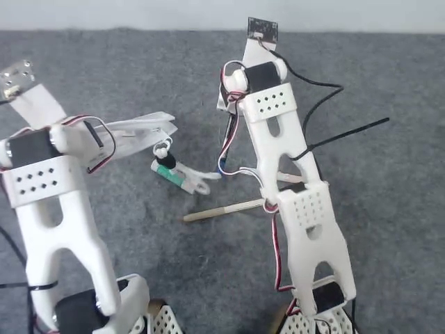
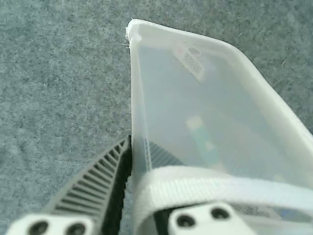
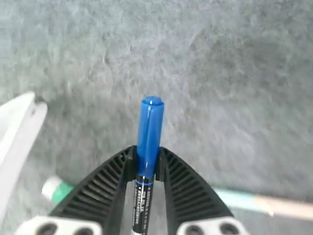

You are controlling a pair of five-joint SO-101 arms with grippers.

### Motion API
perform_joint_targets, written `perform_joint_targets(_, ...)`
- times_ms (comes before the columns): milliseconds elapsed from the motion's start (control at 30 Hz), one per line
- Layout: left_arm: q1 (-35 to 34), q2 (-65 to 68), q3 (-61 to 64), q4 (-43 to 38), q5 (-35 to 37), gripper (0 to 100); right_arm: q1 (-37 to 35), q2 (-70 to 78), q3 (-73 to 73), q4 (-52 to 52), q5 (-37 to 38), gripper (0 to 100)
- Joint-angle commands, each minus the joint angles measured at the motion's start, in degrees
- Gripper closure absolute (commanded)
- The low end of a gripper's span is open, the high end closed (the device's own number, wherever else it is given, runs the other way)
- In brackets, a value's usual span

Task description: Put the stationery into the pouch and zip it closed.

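Observation:
My left gripper (image 2: 139,147) is shut on one edge of the translucent white pouch (image 2: 210,112), which it holds off the grey carpet; in the high view the pouch (image 1: 142,131) sticks out to the right of the left arm. A blue marker (image 3: 149,129) stands upright in my right gripper (image 3: 146,152), which is shut on it, with the cap above the fingertips. A green and white pen (image 1: 169,172) lies just below the pouch. A wooden pencil (image 1: 222,209) lies on the carpet near the right arm.
Grey carpet (image 1: 389,181) covers the table. The right arm (image 1: 278,125) and its wires hang over the middle, hiding its own gripper from above. In the right wrist view the pouch corner (image 3: 19,132), the green pen end (image 3: 53,188) and the pencil (image 3: 259,203) lie nearby.

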Motion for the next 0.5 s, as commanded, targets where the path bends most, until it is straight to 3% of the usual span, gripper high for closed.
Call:
perform_joint_targets(0, -0.44, -0.44, -0.31, -1.23, 0.09, 98, -1.80, -13.85, 10.73, 2.42, -0.44, 99.4)
perform_joint_targets(467, -0.44, -0.44, -0.31, -1.23, 0.09, 98, -8.57, -32.13, 27.78, 2.33, -0.44, 99.3)
